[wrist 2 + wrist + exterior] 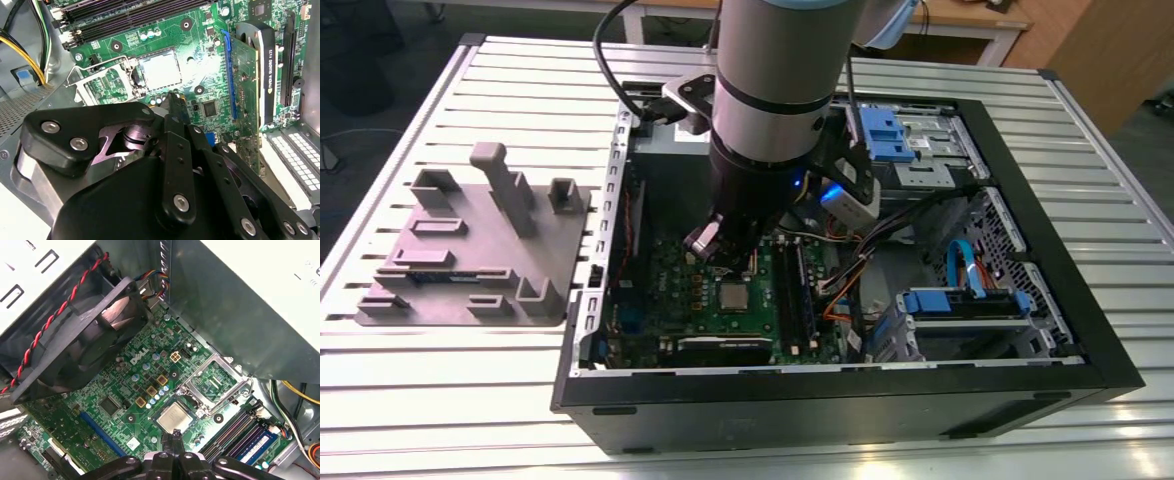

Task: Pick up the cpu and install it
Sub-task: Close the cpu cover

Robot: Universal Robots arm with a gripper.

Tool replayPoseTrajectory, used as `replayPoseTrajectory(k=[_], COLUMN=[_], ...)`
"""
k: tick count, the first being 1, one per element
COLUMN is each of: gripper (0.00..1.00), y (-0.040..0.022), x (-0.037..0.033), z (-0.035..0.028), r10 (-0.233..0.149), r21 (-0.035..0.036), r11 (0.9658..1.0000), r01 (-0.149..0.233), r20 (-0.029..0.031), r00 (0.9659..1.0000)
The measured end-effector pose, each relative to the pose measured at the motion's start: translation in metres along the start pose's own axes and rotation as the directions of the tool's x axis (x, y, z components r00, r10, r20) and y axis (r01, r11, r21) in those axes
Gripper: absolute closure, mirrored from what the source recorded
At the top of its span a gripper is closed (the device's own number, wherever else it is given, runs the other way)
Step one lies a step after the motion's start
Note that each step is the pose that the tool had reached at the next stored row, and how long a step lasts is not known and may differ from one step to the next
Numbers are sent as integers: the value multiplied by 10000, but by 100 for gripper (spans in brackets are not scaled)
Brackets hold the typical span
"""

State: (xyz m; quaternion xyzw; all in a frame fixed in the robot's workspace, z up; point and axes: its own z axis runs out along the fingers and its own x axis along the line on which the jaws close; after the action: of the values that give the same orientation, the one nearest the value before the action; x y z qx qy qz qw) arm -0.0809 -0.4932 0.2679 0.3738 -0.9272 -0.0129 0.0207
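Jaws nearest my wrist cameras look pinched narrow, gripping nothing, hanging just above the cpu [174,418]. I see it lying flat in the motherboard [80,412] socket, retention frame [216,381] swung open just beside it

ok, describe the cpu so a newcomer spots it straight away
Look inside the open black PC case at the green motherboard. Near its middle, right by the gripper, lies the cpu. It is the only plain silvery square there; the metal frame beside it is hollow.
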Motion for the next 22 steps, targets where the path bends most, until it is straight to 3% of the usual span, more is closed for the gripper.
replayPoseTrajectory(k=[6,12,13,16,17,19,22], gripper=[89,89,89,89,89,89,89], y=[0,-1,-3,-9,-10,-9,-11], x=[0,-1,-3,-9,-10,-10,-11], z=[1,2,3,4,9,24,43], r10=[-282,-1273,-1335,-1452,-1513,-1834,-2374], r21=[6,23,-22,-341,-388,-387,-376], r11=[9996,9919,9910,9886,9874,9819,9703], r01=[282,1273,1335,1467,1532,1853,2392], r20=[-9,-41,16,422,483,478,452], r00=[9996,9919,9910,9885,9873,9819,9704])
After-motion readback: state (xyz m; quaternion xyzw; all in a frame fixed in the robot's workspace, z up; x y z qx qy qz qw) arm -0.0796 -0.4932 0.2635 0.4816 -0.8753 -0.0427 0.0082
